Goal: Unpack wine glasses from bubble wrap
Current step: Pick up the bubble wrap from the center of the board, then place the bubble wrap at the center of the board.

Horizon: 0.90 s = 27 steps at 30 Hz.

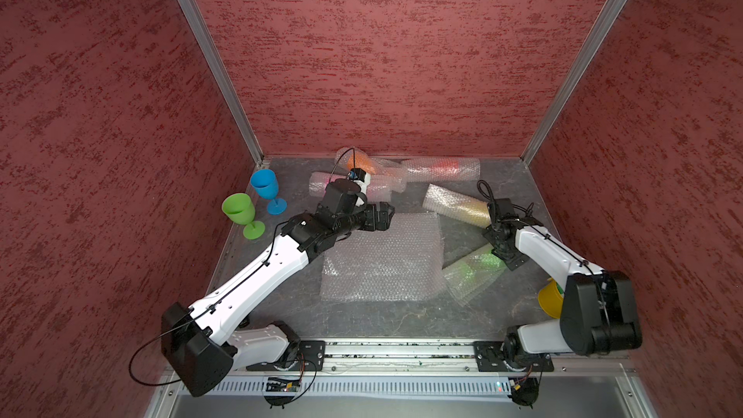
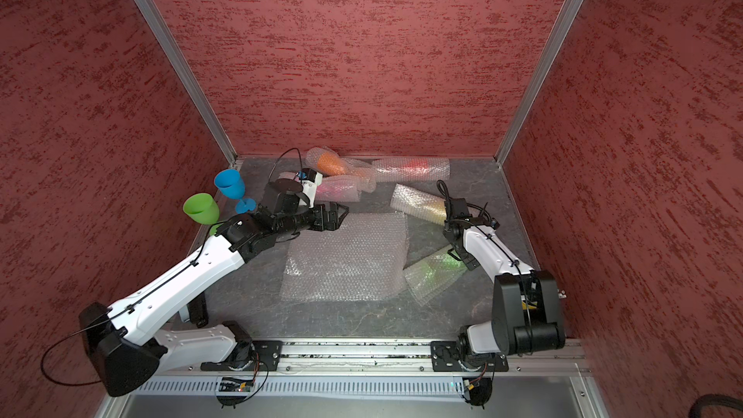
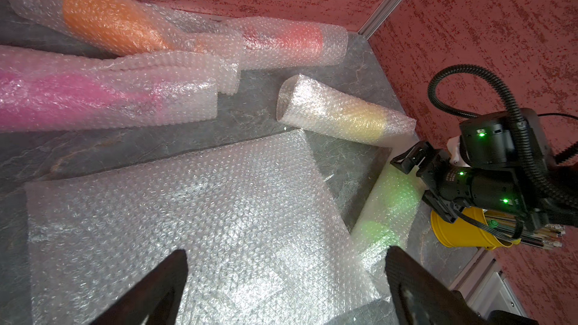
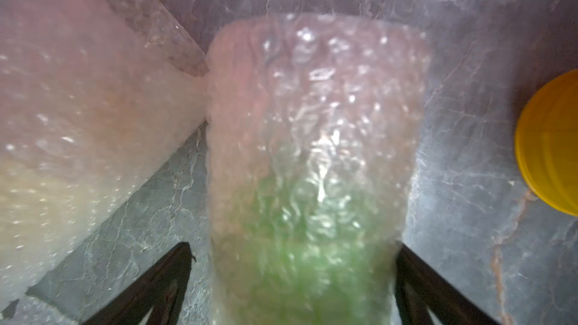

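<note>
Your left gripper (image 3: 286,250) hangs open over the flat bubble wrap sheet (image 1: 382,263). Your right gripper (image 4: 292,245), jaws wide, straddles the wrapped green goblet (image 4: 309,214) just right of that sheet.

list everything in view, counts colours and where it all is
bare wine glasses: 2, green glass and blue glass, upright, table's left edge
wrapped wine glasses: 5, orange roll, red roll, pink roll at the back; yellow roll, green roll on the right
flat bubble wrap: clear, centre; layers uncountable
bucket: 1, yellow, right edge, partly hidden
sticks: several, thin, in the bucket
table: 1, dark grey
walls: 3, red textured
left hand: 1, black, open, over the flat bubble wrap's far edge
right hand: 1, black, open, straddling the green roll
</note>
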### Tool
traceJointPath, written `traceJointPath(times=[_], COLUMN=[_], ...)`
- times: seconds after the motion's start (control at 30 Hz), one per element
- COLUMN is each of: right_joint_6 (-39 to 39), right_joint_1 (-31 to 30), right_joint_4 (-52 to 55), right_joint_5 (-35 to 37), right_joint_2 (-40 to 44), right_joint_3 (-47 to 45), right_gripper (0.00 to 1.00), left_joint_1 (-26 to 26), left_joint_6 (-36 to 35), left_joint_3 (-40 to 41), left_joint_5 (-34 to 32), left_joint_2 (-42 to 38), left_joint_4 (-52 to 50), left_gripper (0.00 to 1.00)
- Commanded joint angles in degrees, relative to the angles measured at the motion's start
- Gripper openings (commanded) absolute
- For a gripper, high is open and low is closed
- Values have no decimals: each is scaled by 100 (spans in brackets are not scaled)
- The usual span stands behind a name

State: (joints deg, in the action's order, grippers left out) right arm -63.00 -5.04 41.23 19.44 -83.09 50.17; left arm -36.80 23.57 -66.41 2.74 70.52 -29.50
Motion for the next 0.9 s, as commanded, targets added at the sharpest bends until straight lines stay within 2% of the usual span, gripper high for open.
traceJointPath(times=[0.0,0.17,0.4,0.53,0.67,0.8,0.87], right_joint_6=[-51,20,342,976,1761,2856,3503], right_joint_1=[9,11,12,-101,-497,-938,-1212], right_joint_4=[-395,-450,-220,-98,142,47,-50], right_joint_5=[39,217,728,868,1147,446,-785], right_joint_2=[-246,-392,422,885,1215,1401,1194], right_joint_3=[43,72,282,593,1176,1989,2468], right_gripper=[99,90,74,70,65,62,64], left_joint_1=[128,161,305,314,314,414,470], left_joint_6=[162,139,184,165,172,207,260], left_joint_3=[58,85,107,86,-243,-416,-313], left_joint_5=[147,67,-112,-215,-470,-118,-26], left_joint_2=[82,115,172,222,240,-13,-250], left_joint_4=[102,133,123,77,-443,-746,-790], left_gripper=[100,100,100,100,99,100,98])
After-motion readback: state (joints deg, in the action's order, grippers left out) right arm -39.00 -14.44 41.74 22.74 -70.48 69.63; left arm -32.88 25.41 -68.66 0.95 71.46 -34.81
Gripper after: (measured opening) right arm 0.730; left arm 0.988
